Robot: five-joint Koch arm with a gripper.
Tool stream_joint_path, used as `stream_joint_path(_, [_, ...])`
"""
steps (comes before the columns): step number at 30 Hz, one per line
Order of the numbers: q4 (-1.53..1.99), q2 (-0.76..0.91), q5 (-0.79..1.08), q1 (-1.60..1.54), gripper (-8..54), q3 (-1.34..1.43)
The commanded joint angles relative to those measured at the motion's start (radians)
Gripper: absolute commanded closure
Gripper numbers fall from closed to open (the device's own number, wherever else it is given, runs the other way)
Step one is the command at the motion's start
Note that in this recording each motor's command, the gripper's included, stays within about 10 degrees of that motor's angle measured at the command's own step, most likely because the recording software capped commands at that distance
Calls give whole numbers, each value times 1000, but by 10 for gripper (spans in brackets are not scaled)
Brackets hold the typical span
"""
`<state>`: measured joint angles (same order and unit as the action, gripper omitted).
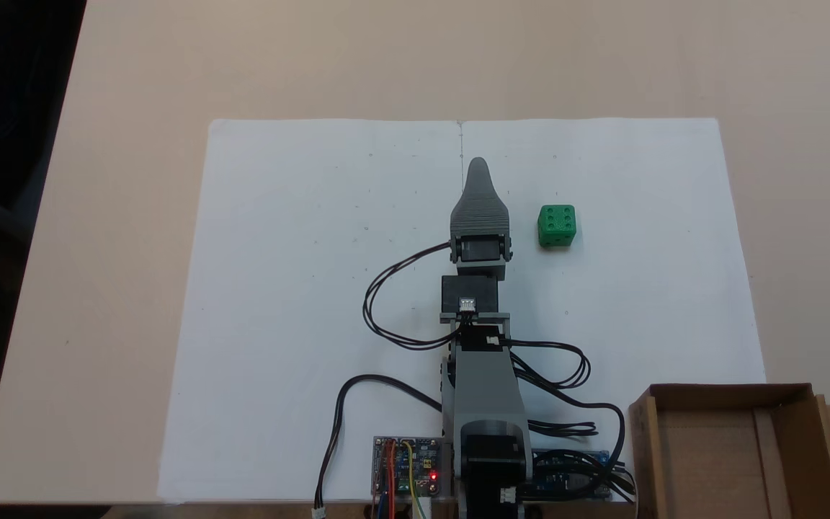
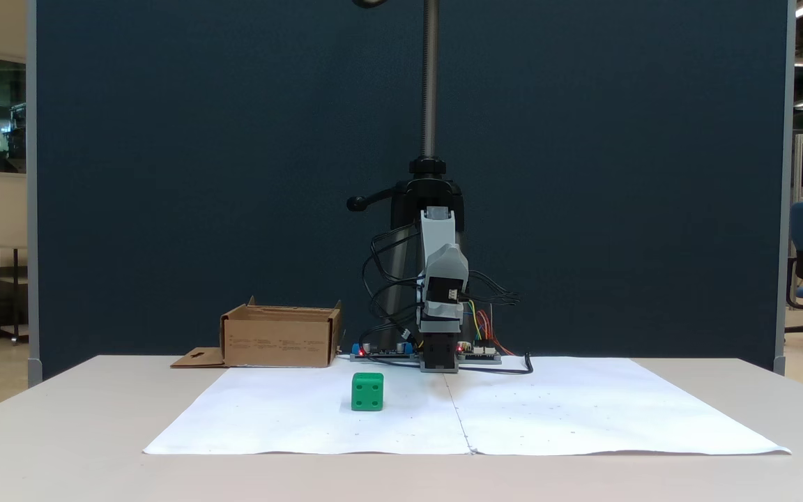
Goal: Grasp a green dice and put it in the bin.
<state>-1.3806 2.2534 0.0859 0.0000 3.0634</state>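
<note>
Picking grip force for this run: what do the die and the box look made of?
The green dice looks like hard matte plastic: uniform bright colour, rounded edges, sunken pips. The bin looks like plain brown corrugated cardboard: dull surface, folded flaps, one with a hang-hole cutout.

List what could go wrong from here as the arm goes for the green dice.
1. The gripper points past the green dice, which sits off to its right in the top-down fixed view; a sideways swing could knock it away.
2. The bin lies beside the base, where loose cables could snag.
</note>
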Motion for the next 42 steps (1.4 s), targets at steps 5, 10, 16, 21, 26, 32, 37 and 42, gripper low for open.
stream_joint_path(5, [-49,101,-8,-9,37,67])
stream_joint_path(10, [104,101,-6,-6,40,-26])
stream_joint_path(16, [486,101,-6,18,39,-218])
stream_joint_path(21, [764,101,-5,18,40,-322])
stream_joint_path(26, [1107,114,-5,21,40,-505])
stream_joint_path(32, [1492,110,-6,35,39,-834])
stream_joint_path(37, [1765,100,-5,104,39,-999])
stream_joint_path(42, [2035,32,66,176,39,-1164])
